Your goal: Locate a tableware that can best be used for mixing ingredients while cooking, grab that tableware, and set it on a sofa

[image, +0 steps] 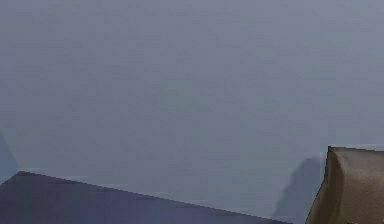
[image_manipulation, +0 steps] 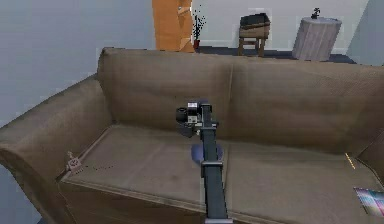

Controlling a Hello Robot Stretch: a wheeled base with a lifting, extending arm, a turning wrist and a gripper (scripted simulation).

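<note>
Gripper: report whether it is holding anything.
Cannot tell. The gripper shows against the cushions of the sofa, not against bare floor or wall, and a small bluish thing lies on the seat beside the arm.

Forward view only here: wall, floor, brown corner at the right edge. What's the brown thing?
Observer: The end of a brown sofa; it spans the arm side view.
Operator: Where's the arm?
Observer: The arm reaches out over the seat, fingers in front of the backrest.
Operator: Anything on the seat?
Observer: A small pinkish thing lies on the cushion at the arm side view's left, near the armrest.
</note>
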